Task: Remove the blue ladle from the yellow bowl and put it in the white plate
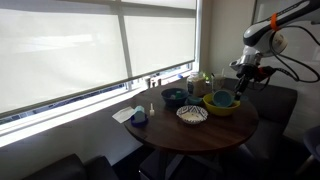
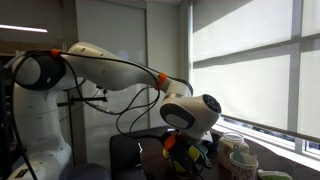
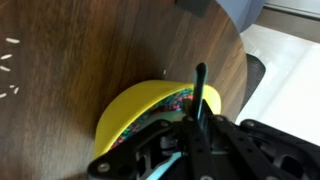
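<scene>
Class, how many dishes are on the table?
3: yellow bowl holding the blue ladle, dark teal bowl nearer the window, white plate in front. More may hide behind jars.

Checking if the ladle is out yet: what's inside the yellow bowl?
In an exterior view the yellow bowl holds a light-blue shape, apparently the blue ladle. In the wrist view the claw covers most of the bowl's inside, but small red and green bits show there.

Bright window backlight, soft blurry frames.
</scene>
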Motion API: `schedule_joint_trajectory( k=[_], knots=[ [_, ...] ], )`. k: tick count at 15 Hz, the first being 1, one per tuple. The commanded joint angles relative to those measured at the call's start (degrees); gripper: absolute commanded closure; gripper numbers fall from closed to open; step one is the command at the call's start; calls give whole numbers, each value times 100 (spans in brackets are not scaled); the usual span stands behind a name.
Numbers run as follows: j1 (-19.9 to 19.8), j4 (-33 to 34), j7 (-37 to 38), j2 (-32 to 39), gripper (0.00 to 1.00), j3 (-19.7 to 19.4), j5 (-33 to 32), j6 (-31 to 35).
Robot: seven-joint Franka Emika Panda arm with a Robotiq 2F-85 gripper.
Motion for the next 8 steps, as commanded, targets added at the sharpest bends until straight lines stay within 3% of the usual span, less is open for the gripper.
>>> schedule_joint_trajectory(
  k=[1, 4, 8],
  knots=[
    [-253, 512, 76, 198, 98, -139, 260, -1269],
    [-467, 802, 192, 295, 98, -274, 448, -1970],
    [-751, 1125, 710, 606, 98, -444, 1226, -2802]
  ],
)
